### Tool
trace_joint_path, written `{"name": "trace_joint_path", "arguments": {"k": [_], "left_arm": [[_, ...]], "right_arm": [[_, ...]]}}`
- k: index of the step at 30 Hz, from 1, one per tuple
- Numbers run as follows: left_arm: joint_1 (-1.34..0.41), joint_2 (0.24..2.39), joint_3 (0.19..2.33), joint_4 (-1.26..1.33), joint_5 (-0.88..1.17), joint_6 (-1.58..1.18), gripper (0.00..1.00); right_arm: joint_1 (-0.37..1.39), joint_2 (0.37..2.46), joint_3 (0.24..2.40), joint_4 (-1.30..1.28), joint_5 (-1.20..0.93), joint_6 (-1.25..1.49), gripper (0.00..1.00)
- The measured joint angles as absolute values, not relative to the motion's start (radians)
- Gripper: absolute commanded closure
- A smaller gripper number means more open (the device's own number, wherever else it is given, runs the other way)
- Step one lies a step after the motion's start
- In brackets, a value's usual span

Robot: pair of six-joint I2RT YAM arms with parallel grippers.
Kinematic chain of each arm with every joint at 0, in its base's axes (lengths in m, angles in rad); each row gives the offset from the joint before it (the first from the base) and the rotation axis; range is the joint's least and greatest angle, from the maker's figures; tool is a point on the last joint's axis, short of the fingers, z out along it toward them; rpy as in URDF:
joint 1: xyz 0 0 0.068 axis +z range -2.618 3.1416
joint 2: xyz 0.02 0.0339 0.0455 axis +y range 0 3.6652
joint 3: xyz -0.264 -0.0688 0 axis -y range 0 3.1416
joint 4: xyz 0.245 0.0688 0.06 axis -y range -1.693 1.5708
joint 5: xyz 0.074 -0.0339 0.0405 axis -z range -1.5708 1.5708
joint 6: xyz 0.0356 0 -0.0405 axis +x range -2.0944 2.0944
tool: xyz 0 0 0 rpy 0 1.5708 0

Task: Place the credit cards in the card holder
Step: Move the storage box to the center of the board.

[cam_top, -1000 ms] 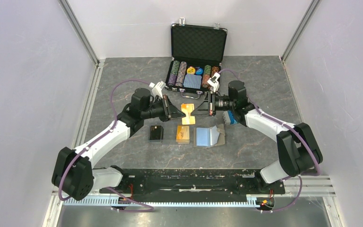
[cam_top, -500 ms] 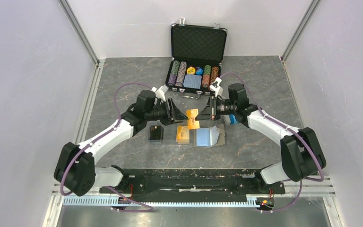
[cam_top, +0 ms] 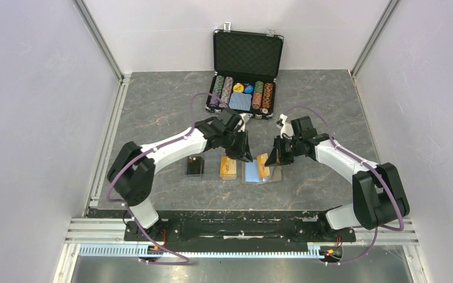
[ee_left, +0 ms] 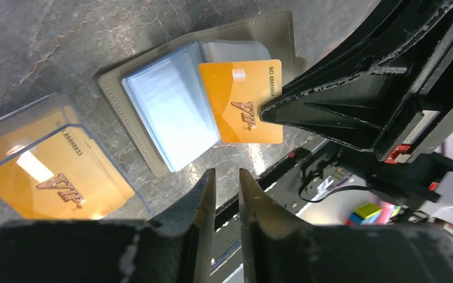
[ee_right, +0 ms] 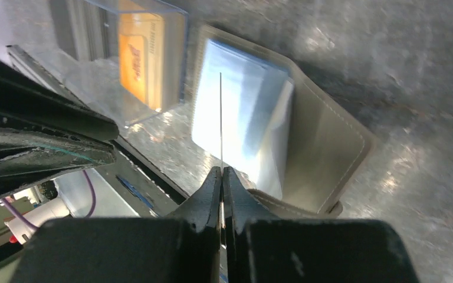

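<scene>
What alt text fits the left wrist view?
The right gripper holds an orange card by its edge over the open card holder, blue lining showing. A clear box of orange cards lies beside it; the left gripper is slightly open, empty.

The right hand (cam_top: 275,158) holds an orange card (cam_top: 263,165) over the open card holder (cam_top: 250,172).

Top view: even overhead light, soft shadows, sharp. Left wrist: we get glare on the clear box (ee_left: 35,171) at 8 o'clock, a small hotspot on the orange card (ee_left: 242,106), and the left gripper (ee_left: 225,174) is out of focus at 6. Right wrist: the table (ee_right: 413,76) is shiny and blurred towards 3.
</scene>
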State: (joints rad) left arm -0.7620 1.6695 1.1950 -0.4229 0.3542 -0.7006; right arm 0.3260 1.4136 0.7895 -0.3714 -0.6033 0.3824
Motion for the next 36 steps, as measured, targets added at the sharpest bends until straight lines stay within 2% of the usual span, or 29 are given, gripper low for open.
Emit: {"name": "trace_joint_path", "arguments": {"k": [3, 9, 29, 36], "left_arm": [[-0.798, 1.739, 1.272, -0.492, 0.319, -0.657, 0.83], [-0.823, 1.834, 1.327, -0.596, 0.277, -0.604, 0.87], [-0.826, 1.864, 1.339, -0.778, 0.005, -0.540, 0.94], [-0.808, 1.864, 1.335, -0.858, -0.084, -0.521, 0.91]], "right_arm": [[0.306, 1.416, 0.772, -0.414, -0.583, 0.369, 1.00], [0.271, 1.420, 0.769, -0.468, -0.562, 0.342, 1.00], [0.258, 1.473, 0.755, -0.462, -0.609, 0.337, 1.00], [0.258, 1.474, 0.755, -0.456, -0.622, 0.340, 1.00]]}}
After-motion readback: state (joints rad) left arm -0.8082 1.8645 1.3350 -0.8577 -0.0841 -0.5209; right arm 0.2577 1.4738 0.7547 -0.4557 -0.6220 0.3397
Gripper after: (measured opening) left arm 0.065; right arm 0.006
